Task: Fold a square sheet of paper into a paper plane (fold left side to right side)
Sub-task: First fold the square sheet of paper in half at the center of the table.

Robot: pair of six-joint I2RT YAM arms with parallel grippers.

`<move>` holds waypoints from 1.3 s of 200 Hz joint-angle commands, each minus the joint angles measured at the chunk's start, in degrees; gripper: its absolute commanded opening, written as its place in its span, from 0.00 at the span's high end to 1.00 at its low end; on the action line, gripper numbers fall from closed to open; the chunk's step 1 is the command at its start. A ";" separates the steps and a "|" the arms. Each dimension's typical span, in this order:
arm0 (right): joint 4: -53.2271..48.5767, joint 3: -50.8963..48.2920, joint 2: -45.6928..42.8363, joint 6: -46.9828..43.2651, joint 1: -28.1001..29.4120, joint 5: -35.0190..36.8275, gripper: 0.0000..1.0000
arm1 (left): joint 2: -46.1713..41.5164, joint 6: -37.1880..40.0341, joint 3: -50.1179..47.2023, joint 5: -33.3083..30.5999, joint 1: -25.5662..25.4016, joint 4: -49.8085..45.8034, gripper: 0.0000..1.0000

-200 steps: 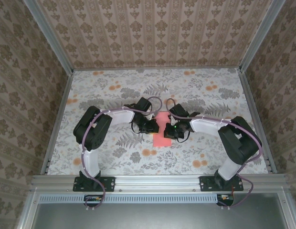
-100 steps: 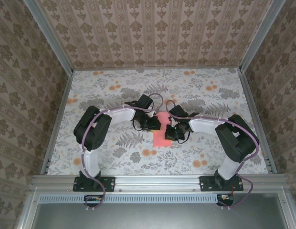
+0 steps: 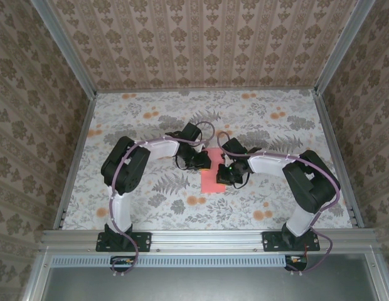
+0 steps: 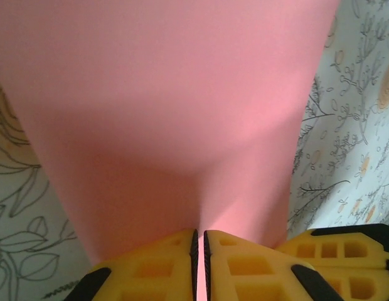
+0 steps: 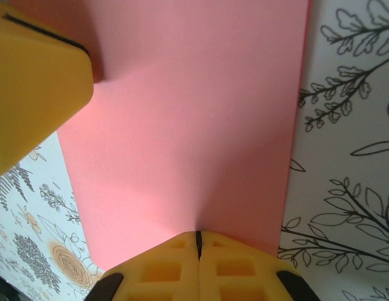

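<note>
- Floral-patterned table (image 3: pixel 150 200) carries the salmon-pink sheet of paper (image 3: pixel 211 180) at centre.
- Left gripper (image 4: pixel 199 235), arm bent inward from 9 o'clock, is closing on the sheet's edge.
- Right gripper (image 5: pixel 197 237), reaching from 3 o'clock, clamps it.

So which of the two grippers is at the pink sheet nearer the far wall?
The left gripper, closing on the sheet on its left side, higher in the top view. The right gripper pinches its right side, lower down.

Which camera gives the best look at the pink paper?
Right wrist: the pink paper is sharp, with both side edges visible. Left wrist shows it closer but blurrier; top external shows it small and partly covered.
</note>
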 commanded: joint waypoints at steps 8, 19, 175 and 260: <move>-6.73 -0.84 3.22 -1.67 0.20 5.46 0.95 | 0.53 -0.58 1.10 -0.72 0.84 0.16 0.87; -7.20 -0.72 3.36 -2.07 0.20 5.74 0.96 | 0.69 -1.05 0.83 -1.04 0.99 0.43 0.88; -11.03 -0.44 3.89 -6.42 0.03 9.28 0.97 | 3.42 -2.43 3.18 -5.39 4.04 2.10 0.90; -11.03 -1.09 3.20 -6.87 -0.06 9.28 0.97 | 6.45 -1.52 6.88 -6.12 7.83 4.50 0.91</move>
